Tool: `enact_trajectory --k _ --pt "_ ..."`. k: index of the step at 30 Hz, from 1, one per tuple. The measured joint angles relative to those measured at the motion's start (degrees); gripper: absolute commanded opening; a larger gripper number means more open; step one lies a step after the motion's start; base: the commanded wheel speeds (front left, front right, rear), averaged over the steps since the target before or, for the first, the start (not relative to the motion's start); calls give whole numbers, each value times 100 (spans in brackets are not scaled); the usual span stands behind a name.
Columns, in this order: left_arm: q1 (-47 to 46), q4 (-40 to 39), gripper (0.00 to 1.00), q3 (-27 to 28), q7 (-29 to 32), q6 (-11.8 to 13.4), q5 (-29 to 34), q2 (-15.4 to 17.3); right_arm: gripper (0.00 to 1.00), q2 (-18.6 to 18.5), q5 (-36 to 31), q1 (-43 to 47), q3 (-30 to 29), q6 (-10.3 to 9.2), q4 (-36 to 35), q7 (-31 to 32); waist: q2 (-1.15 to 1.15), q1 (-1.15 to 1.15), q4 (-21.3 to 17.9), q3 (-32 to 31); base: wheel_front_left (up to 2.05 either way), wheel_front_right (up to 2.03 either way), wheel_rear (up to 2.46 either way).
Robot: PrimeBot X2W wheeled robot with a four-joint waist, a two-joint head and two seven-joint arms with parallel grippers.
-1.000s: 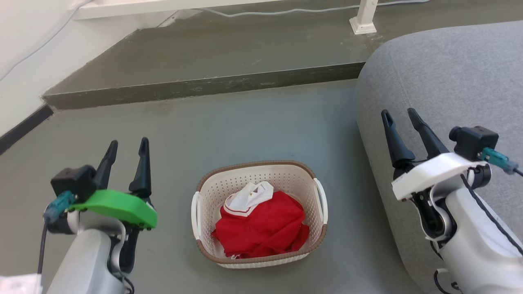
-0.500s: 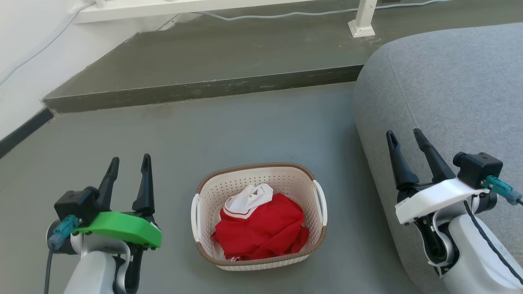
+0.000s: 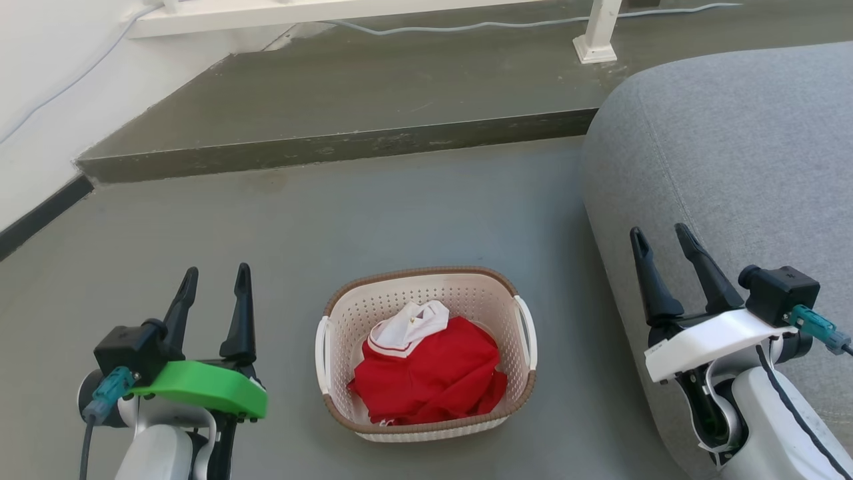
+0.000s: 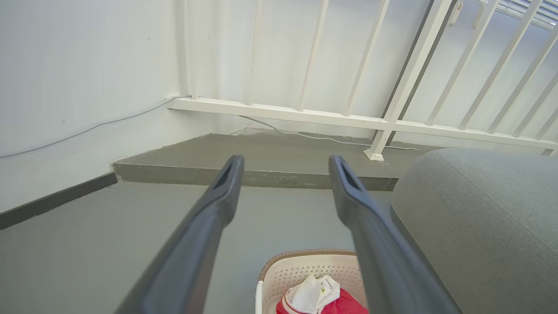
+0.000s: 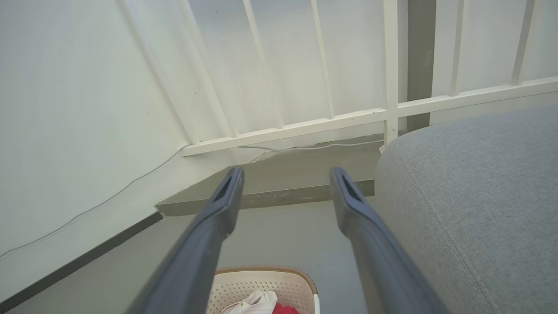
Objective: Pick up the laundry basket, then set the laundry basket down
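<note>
The laundry basket (image 3: 493,303), cream-white and perforated with a brown rim and white side handles, stands on the grey floor in the head view, holding a red and white garment (image 3: 426,373). My left gripper (image 3: 214,280) hangs open to the basket's left, apart from it. To the basket's right my right gripper (image 3: 660,239) is open too, over the edge of the grey sofa. The basket's far rim (image 4: 301,254) shows low in the left wrist view between the open left gripper (image 4: 285,165). It shows again (image 5: 266,271) at the bottom of the right wrist view below the open right gripper (image 5: 285,176).
A grey sofa (image 3: 733,147) fills the right side. A raised grey step (image 3: 333,143) crosses the floor behind the basket, with a white railing (image 4: 392,74) and a cable (image 3: 466,27) on it. A white wall with a dark skirting (image 3: 40,213) runs on the left.
Both grippers have dropped lower in the head view, most of it in the first half second. The camera has shifted slightly. The basket stays on the floor.
</note>
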Motion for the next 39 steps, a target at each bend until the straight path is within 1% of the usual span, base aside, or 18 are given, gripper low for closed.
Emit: enact_trajectory --k 5,7,10,13,29,30,35,39 --pt "24 -88 100 30 0 -45 79 -22 100 38 -115 74 -73 5 -58 0 0 0 12 6 0 0 0" --pt "36 -105 100 51 0 -47 98 -30 100 60 -137 109 -108 51 -63 0 0 0 14 9 0 0 0" --pt "91 -113 100 89 0 -54 111 -41 100 116 -162 110 -155 54 -82 0 0 0 15 11 0 0 0" --pt "125 -118 100 135 0 -80 145 -54 100 158 -190 124 -179 104 -100 0 0 0 15 12 0 0 0" --pt "229 -127 100 209 0 -154 250 -159 100 261 -420 227 -357 207 -116 0 0 0 -3 18 0 0 0" --pt "229 -130 0 209 0 -155 250 -160 0 279 -438 230 -366 211 -116 0 0 0 -3 17 0 0 0" --pt "297 149 0 169 27 -148 247 -220 0 400 -435 402 -328 203 152 13 0 0 -4 17 0 0 0" --pt "363 221 0 181 70 -148 135 -223 0 416 -338 470 -339 203 176 27 0 0 -1 11 0 0 0"
